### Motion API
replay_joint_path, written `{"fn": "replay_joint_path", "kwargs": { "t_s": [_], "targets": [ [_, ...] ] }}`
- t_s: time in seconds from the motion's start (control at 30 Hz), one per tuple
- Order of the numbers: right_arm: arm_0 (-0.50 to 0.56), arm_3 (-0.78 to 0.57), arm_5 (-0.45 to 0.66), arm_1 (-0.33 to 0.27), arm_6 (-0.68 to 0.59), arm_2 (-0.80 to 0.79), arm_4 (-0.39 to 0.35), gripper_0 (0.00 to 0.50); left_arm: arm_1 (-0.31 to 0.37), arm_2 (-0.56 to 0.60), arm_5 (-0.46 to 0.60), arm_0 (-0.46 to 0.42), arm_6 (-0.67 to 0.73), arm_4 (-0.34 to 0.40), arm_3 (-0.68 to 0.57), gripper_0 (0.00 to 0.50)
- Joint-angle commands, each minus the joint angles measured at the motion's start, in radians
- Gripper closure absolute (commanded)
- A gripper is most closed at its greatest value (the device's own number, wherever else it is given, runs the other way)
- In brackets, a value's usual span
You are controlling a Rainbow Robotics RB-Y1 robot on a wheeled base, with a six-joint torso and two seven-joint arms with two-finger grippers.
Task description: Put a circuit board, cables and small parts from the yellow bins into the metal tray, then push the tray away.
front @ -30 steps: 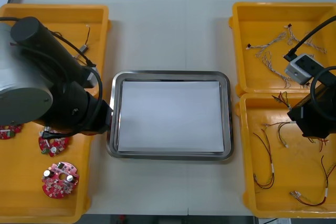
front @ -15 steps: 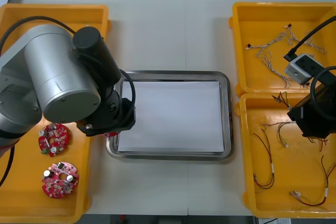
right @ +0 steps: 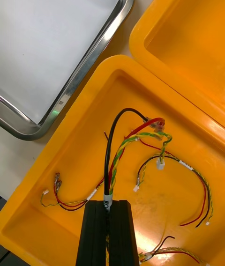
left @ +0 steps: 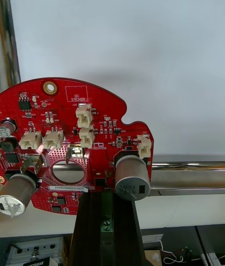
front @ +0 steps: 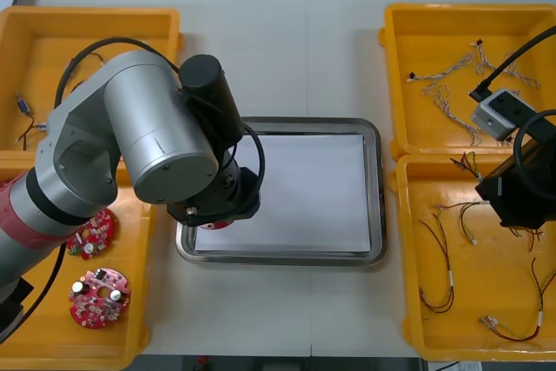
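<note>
Left gripper (left: 107,199) — board (left: 70,121) jutting over tray (left: 197,166); right gripper (right: 108,206) clamps cables (right: 115,157).

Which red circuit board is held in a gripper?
The board clamped in the left gripper, over the metal tray's near-left corner; the other three lie loose in the near left yellow bin. The right gripper grips cables.

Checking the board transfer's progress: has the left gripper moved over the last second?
Yes. The left gripper, shut on a circuit board, has moved rightward from the yellow bin to over the metal tray's near-left corner.
</note>
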Motion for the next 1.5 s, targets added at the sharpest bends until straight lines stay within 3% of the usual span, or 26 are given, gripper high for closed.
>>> {"fn": "replay_joint_path", "kwargs": {
  "t_s": [0.03, 0.5, 1.5],
  "targets": [
    [-0.02, -0.028, 0.003, -0.026, -0.049, 0.01, 0.007, 0.5, -0.049, -0.038, -0.014, -0.038, -0.055, -0.037, 0.023, 0.5],
    [-0.02, -0.028, 0.003, -0.026, -0.049, 0.01, 0.007, 0.5, -0.086, -0.079, -0.083, 0.04, -0.104, -0.169, 0.066, 0.5],
    [-0.02, -0.028, 0.003, -0.026, -0.049, 0.01, 0.007, 0.5, -0.109, -0.083, -0.099, 0.088, -0.178, -0.202, 0.103, 0.5]
  ]
}}
